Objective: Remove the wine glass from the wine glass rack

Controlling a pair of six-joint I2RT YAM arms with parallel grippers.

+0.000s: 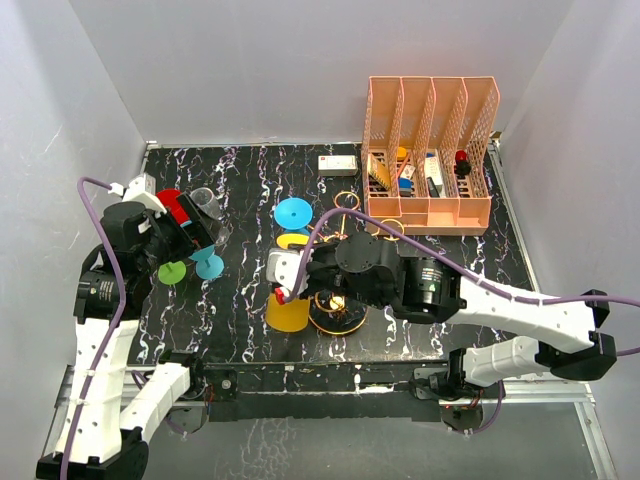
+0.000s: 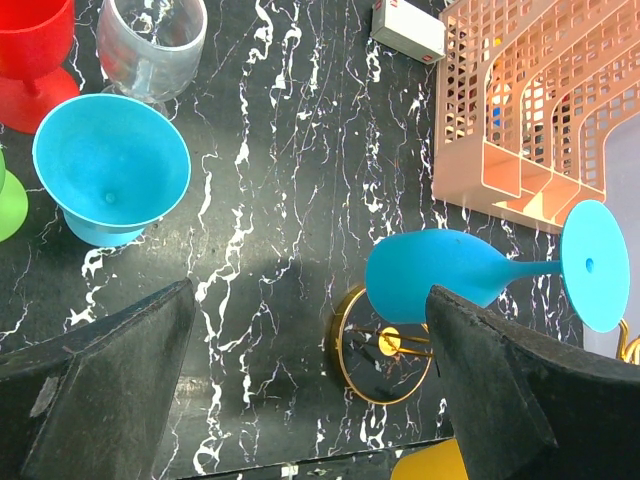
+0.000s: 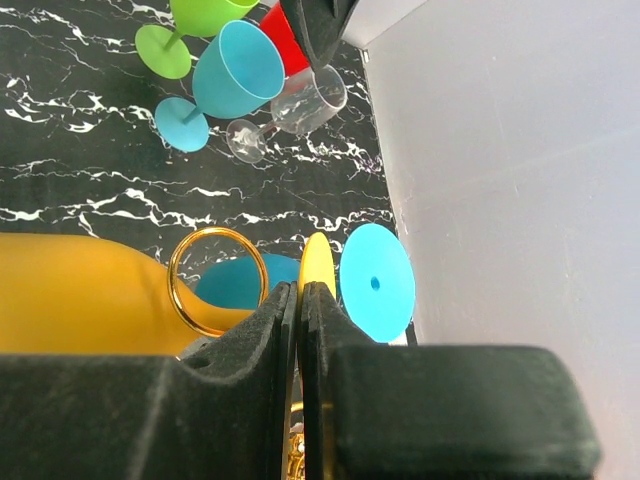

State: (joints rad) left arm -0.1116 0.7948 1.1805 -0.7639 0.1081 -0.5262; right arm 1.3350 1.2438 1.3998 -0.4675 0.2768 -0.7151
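Four glasses stand beside my wide-open left gripper; my right gripper is clamped on the yellow glass, which I judge not yet clear of the rack.

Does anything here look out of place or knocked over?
Not really: a blue wine glass hangs upside down from the gold rack, stem upright, while the other blue glass beside the clear one stands upright. Nothing looks spilled or broken.
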